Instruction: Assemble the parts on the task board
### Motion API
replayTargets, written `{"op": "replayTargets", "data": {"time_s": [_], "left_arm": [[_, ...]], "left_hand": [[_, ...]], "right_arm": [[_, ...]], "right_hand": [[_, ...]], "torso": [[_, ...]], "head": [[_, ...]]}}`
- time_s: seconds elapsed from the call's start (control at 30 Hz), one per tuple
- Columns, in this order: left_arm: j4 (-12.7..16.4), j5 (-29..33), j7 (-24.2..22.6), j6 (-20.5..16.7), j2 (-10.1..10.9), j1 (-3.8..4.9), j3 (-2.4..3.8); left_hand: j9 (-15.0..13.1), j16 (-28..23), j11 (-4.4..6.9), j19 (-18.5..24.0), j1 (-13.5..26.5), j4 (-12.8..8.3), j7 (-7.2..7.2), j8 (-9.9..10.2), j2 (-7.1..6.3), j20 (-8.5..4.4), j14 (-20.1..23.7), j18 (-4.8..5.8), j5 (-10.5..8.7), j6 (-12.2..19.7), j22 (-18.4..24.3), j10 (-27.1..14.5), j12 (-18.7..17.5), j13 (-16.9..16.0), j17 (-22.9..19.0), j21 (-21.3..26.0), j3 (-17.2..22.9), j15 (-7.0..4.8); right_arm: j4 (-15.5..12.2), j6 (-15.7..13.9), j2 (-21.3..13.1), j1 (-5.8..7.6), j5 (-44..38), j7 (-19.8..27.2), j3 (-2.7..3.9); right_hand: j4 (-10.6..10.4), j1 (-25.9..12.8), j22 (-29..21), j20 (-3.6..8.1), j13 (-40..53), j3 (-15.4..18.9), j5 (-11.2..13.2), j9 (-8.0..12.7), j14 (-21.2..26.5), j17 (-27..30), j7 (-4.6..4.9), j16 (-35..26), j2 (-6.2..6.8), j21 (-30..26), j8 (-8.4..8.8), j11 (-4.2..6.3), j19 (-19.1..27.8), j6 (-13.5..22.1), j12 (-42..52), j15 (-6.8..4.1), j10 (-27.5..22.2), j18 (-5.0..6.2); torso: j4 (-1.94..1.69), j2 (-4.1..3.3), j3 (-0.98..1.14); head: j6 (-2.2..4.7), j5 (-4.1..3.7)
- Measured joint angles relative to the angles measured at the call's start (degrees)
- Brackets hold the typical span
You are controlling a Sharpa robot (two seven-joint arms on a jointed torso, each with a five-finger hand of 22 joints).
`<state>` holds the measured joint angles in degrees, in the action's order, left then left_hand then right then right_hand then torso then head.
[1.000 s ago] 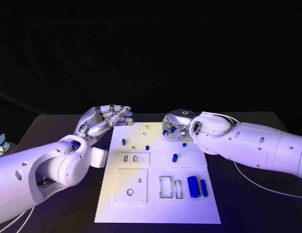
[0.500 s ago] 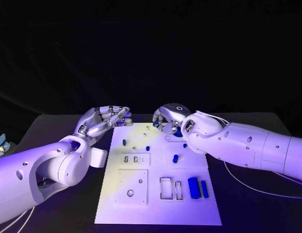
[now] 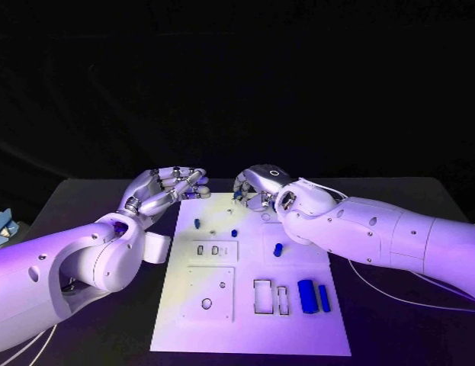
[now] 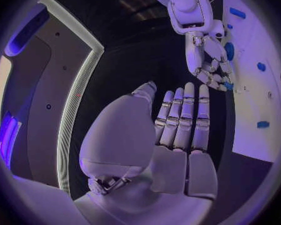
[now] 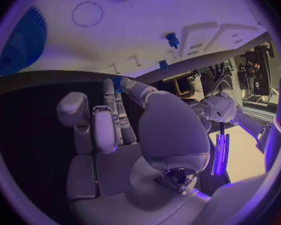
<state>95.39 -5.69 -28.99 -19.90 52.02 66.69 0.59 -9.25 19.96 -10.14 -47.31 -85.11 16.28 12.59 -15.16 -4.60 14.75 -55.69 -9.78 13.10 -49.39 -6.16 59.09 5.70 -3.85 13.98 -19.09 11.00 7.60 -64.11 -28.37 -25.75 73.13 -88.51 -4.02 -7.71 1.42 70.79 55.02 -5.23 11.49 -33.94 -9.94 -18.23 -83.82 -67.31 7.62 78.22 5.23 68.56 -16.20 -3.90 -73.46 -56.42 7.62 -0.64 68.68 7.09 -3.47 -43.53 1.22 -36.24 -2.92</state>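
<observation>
The task board (image 3: 248, 305) is lying lengthwise down the middle of the black counter (image 3: 413, 320), with bare counter running along both its long sides and at the near edge. The left hand (image 3: 169, 187) is hovering just off the board's far left corner, fingers straight and close together, holding nothing. The right hand (image 3: 257, 189) is sitting over the board's far end, fingers reaching down, and in the right wrist view a small blue part (image 5: 117, 83) is showing at its fingertips (image 5: 109, 87); whether it is truly pinched, I cannot tell. Nearer the robot, a blue peg (image 3: 278, 248) is lying mid-board, well apart from both hands, and two blue bars (image 3: 313, 296) are resting side by side by the near right edge.
</observation>
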Motion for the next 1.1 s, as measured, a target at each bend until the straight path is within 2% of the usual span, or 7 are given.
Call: {"op": "replayTargets", "data": {"time_s": [0.33,0.37,0.63,1.1], "left_arm": [[-0.2,0.1,0.0,0.2,-0.2,0.0,0.0],[-0.2,0.1,0.0,0.2,-0.2,0.0,0.01],[-0.2,0.1,0.0,0.2,-0.2,0.01,0.01],[-0.4,0.2,0.0,0.3,-0.4,0.01,0.01]], "left_hand": [[0.0,0.0,0.0,0.0,0.0,0.0,0.0,0.0,0.0,0.0,0.0,0.01,0.0,0.0,0.0,0.0,-0.2,0.0,0.0,0.0,0.0,0.0],[0.0,0.0,0.0,0.0,0.0,0.0,0.0,0.0,0.0,0.0,0.0,0.0,0.0,0.0,0.0,0.0,-0.2,0.0,0.0,0.0,0.0,0.0],[0.0,-0.3,0.0,0.0,0.0,0.0,0.0,0.0,0.0,0.0,0.0,0.0,0.0,0.0,0.1,0.0,-0.2,0.0,0.0,0.0,0.0,0.0],[0.0,-0.3,0.0,0.0,0.0,0.0,0.0,0.0,0.0,0.0,0.0,0.0,0.0,0.0,0.1,0.0,-0.2,0.0,0.1,0.0,0.0,0.0]], "right_arm": [[1.6,0.5,1.2,-0.23,0.6,0.2,0.0],[1.7,0.5,1.3,-0.23,0.7,0.2,0.0],[2.5,1.3,2.0,-0.27,0.7,0.2,0.0],[4.6,1.8,3.6,-0.92,0.6,-0.1,0.12]], "right_hand": [[0.0,0.0,0.0,-0.23,0.0,0.0,0.3,0.0,0.0,0.0,0.03,0.0,0.01,0.0,-0.01,0.0,0.2,0.2,0.0,0.0,0.0,0.0],[0.0,0.0,0.0,-0.22,0.0,0.0,0.3,0.0,0.0,0.0,0.06,0.0,0.01,0.0,-0.79,-0.13,0.2,0.3,0.0,0.0,-0.1,-0.01],[0.0,-0.2,0.0,-0.23,0.0,0.0,0.7,0.0,0.0,0.0,0.08,0.0,0.23,0.0,-1.66,-0.2,0.2,0.5,0.0,0.01,-0.2,0.0],[0.0,-0.2,-0.2,-0.23,0.0,0.0,1.0,0.0,0.0,0.1,0.22,0.0,0.24,0.0,-1.98,-0.32,0.2,1.0,-0.2,0.01,-0.3,0.0]], "torso": [[0.11,-0.09,0.03],[0.12,-0.09,0.03],[0.12,-0.18,0.12],[-0.05,-0.31,0.16]], "head": [[0.11,0.06],[0.13,0.08],[0.2,0.13],[0.05,0.39]]}}
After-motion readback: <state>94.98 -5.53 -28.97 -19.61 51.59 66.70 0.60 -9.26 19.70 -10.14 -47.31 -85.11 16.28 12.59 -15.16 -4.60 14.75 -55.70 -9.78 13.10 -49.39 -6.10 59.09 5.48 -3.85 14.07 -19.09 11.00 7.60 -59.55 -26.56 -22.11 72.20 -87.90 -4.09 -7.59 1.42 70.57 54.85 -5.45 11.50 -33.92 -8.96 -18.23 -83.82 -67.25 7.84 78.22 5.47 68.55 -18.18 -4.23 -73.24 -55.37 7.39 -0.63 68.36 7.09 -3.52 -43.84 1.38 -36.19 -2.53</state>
